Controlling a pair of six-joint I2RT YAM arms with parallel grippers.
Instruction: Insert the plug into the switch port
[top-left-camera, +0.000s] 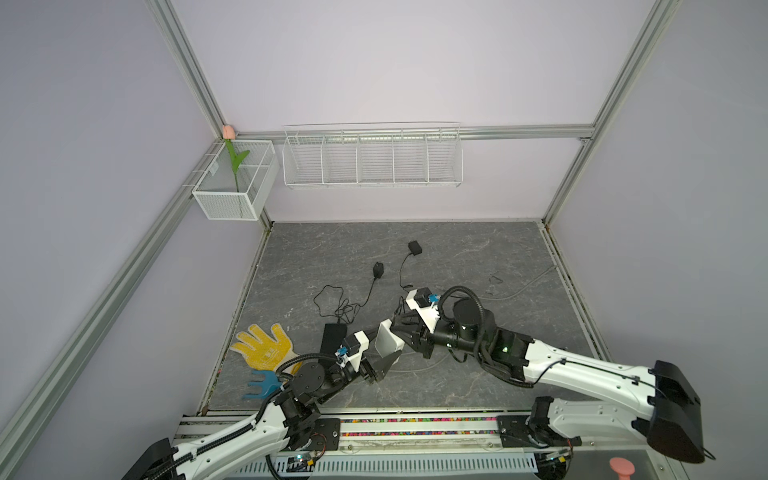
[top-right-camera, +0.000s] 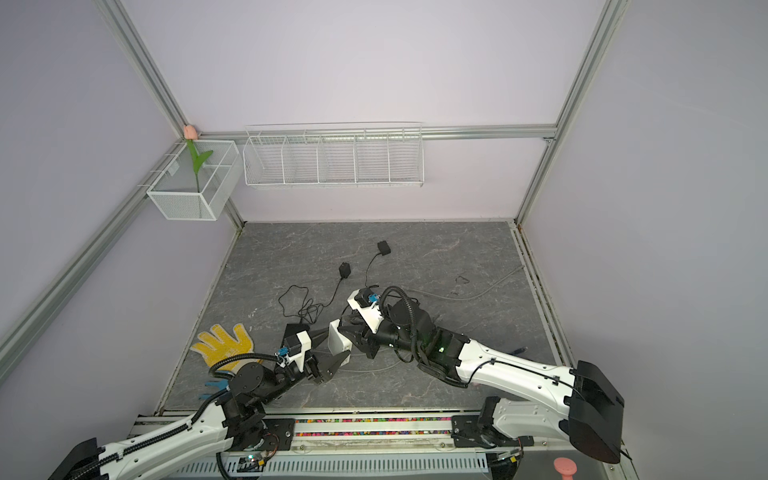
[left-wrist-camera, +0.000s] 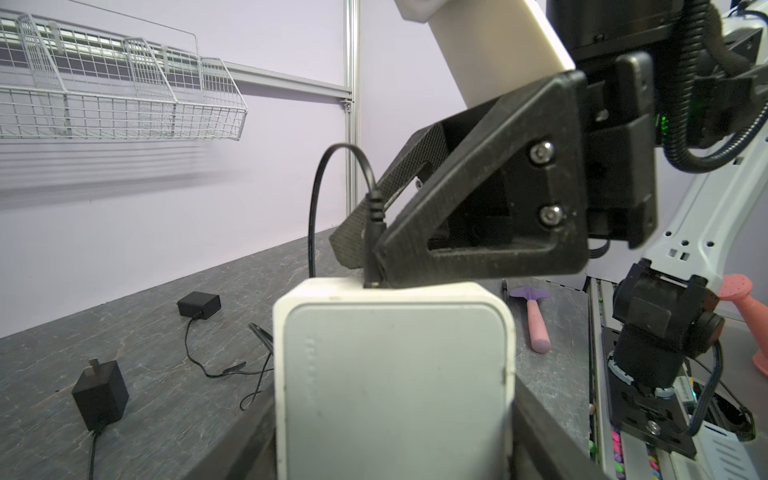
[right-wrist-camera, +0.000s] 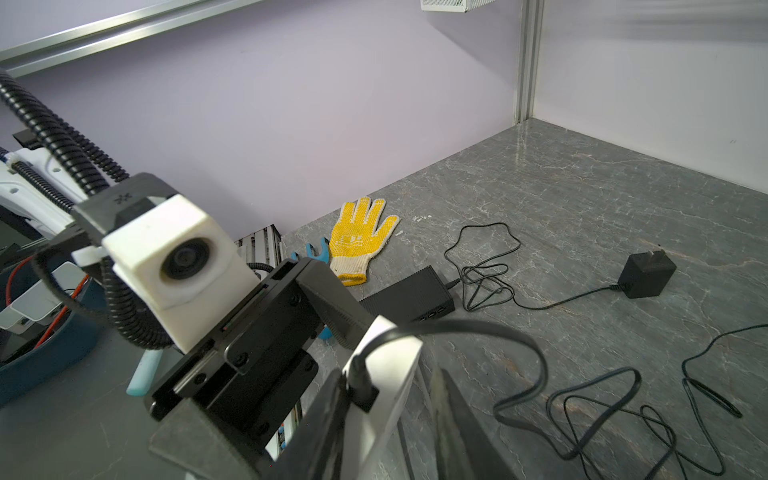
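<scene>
Left wrist: plug (left-wrist-camera: 371, 237) in switch (left-wrist-camera: 395, 374), inside parted right claw (left-wrist-camera: 360, 255).

Two arms reach in, the left arm (top-left-camera: 224, 440) and the right arm (top-left-camera: 582, 370). On the worktop (top-left-camera: 457, 386) lie two black adapters, a far adapter (top-left-camera: 415, 247) and a nearer adapter (top-left-camera: 378, 269), plus one black box (top-left-camera: 332, 337), one yellow glove (top-left-camera: 266, 347), one blue hand rake and one grey cable (top-left-camera: 524, 291). One white switch (top-left-camera: 387, 343) carries one plug (left-wrist-camera: 372, 245). The walls hold two baskets: one mesh basket (top-left-camera: 226, 205) at the far left with one tulip (top-left-camera: 235, 164), and one wire rack (top-left-camera: 372, 168) of five bays. One trowel (left-wrist-camera: 534, 320) shows in the left wrist view.
</scene>
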